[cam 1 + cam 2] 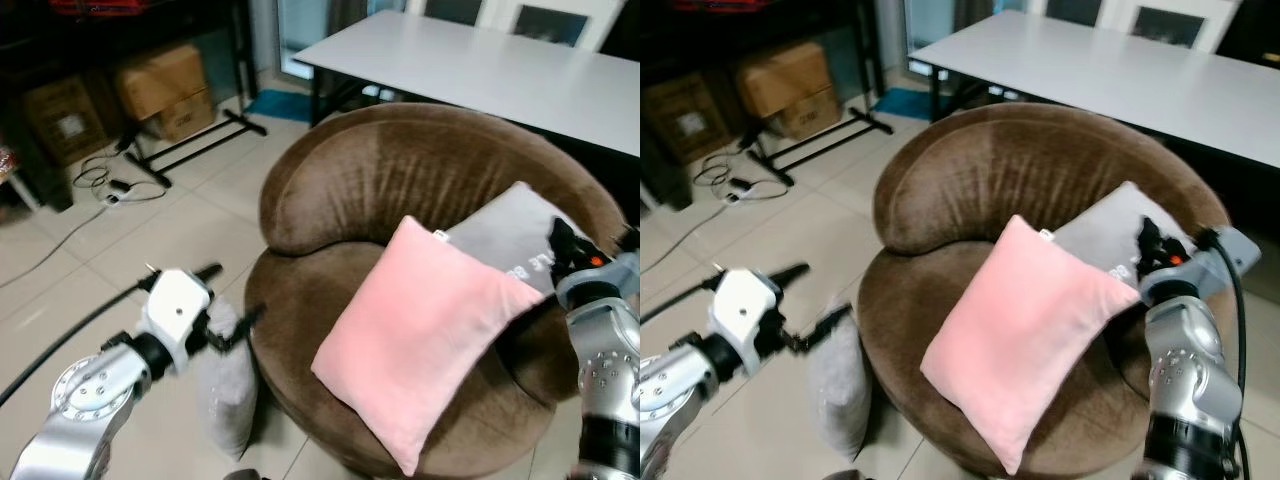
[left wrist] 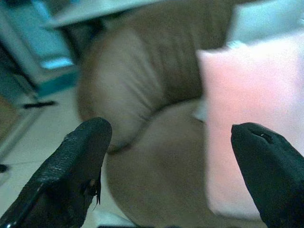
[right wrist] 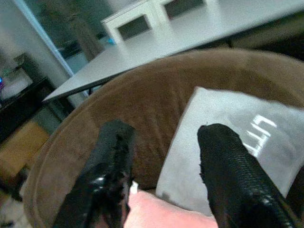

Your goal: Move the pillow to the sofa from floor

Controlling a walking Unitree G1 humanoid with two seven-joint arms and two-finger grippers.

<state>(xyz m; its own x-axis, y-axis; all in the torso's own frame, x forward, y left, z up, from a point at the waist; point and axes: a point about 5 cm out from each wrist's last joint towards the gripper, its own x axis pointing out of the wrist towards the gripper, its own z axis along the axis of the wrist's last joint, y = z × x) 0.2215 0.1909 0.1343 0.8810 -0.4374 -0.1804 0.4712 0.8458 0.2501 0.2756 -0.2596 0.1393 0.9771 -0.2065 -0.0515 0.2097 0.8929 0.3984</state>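
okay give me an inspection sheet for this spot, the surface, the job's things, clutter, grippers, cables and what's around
Surface: round brown sofa on a pale tiled floor.
Job's things: pink pillow lies on the sofa seat, leaning against a grey pillow behind it; another grey pillow stands on the floor against the sofa's left side.
Clutter: cardboard boxes on the floor at the far left.
Grippers: left gripper open, well above the floor pillow; right gripper open, over the grey pillow on the sofa.
Cables: a tangle of wires on the tiles; a black cable runs to the left arm.
Surroundings: white table behind the sofa; a black stand on the floor.
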